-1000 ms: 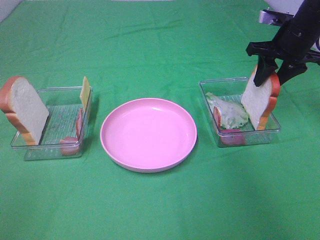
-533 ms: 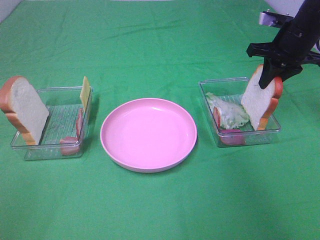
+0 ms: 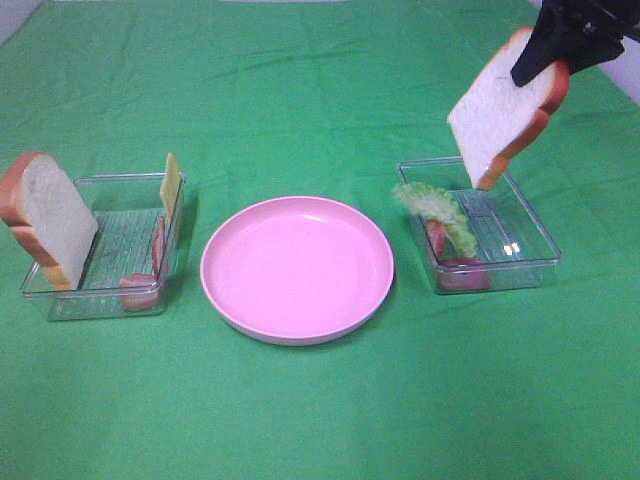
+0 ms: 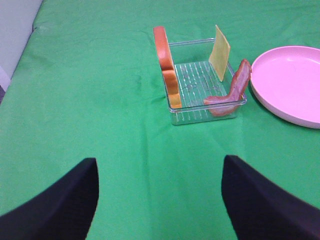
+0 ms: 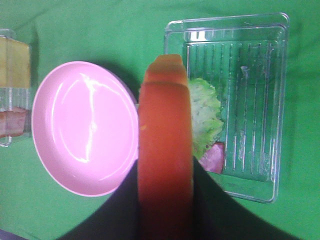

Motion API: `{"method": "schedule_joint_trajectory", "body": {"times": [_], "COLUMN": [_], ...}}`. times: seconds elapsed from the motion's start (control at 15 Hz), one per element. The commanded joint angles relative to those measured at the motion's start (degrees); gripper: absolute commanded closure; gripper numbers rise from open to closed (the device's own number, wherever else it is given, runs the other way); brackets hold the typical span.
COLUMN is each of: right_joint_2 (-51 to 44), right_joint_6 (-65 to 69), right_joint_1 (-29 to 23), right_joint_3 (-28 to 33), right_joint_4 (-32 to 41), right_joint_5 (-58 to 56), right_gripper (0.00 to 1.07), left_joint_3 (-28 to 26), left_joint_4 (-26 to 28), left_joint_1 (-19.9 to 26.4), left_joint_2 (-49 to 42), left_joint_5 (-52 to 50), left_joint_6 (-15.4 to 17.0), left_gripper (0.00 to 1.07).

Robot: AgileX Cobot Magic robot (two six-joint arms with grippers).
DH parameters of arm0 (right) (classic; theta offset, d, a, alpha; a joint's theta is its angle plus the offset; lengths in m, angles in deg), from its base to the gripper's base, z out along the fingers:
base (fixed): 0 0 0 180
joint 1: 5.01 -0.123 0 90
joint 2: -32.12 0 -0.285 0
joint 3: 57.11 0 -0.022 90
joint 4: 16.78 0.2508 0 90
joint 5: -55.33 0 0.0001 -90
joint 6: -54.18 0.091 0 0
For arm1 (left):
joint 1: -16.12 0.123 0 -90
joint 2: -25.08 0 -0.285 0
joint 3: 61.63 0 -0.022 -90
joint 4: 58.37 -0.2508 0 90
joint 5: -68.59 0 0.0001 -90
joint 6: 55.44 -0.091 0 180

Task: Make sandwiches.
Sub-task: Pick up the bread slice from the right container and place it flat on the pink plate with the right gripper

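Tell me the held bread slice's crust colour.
Orange-brown crust on the bread slice, clearest in the right wrist view.

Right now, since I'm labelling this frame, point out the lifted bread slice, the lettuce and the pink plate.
lifted bread slice (image 3: 498, 112), exterior high view, middle of its white face.
lettuce (image 3: 441, 210), exterior high view, middle of the leaf.
pink plate (image 3: 297, 268), exterior high view, bare centre.

Cropped and covered
The right hand (image 3: 545, 68) runs off the high view's top edge; in its wrist view the bread slice (image 5: 165, 150) it grips covers part of the lettuce (image 5: 205, 117) below it.
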Motion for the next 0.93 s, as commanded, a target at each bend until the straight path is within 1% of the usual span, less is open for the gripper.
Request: {"method": "schedule_joint_trajectory", "body": {"times": [0.07,0.13,0.2,0.27,0.33,0.47,0.53,0.6,0.67,0.73,0.87,0.93], "right_joint_2": [-1.5,-1.5,-1.4,-1.4,-1.5,-1.5,-1.5,-1.5,-1.5,-1.5,-0.5,-0.1], "right_joint_6": [-0.3,0.1,1.1,1.3,1.2,-2.5,-2.5,-5.8,-7.7,-8.5,-8.7,-8.5], "right_joint_1": [0.1,0.1,0.1,0.1,0.1,0.1,0.1,0.1,-0.1,-0.8,-8.9,-10.5], "right_joint_3": [-0.3,-0.3,-0.3,-0.3,-0.3,-0.3,-0.3,-0.3,-0.3,-0.3,-0.3,-0.3], "right_joint_4": [-0.9,-4.6,-6.8,-7.6,-6.6,2.9,2.9,11.1,16.8,20.4,21.9,21.9], "right_joint_5": [0.1,0.2,0.2,0.2,0.1,-1.1,-1.1,-2.3,-3.6,-4.2,-3.0,-2.3], "right_gripper": [1.07,1.07,1.07,1.07,1.07,1.07,1.07,1.07,1.07,1.07,1.07,1.07], "left_joint_3": [0.2,0.2,0.2,0.2,0.2,0.2,0.2,0.2,0.2,0.2,0.2,0.2], "left_joint_4": [0.2,0.2,0.2,0.2,0.2,0.2,0.2,0.2,0.2,0.2,0.2,0.2], "left_joint_1": [0.3,0.3,0.3,0.3,0.3,0.3,0.3,0.3,0.3,0.3,0.3,0.3], "left_joint_2": [-1.1,-1.1,-1.1,-1.1,-1.1,-1.1,-1.1,-1.1,-1.1,-1.1,-1.1,-1.1], "left_joint_5": [-0.5,-0.5,-0.5,-0.5,-0.5,-0.5,-0.5,-0.5,-0.5,-0.5,-0.5,-0.5], "left_joint_6": [0.1,0.1,0.1,0.1,0.1,0.1,0.1,0.1,0.1,0.1,0.1,0.1], "left_gripper": [0.39,0.39,0.39,0.39,0.39,0.39,0.39,0.39,0.39,0.39,0.39,0.39]}}
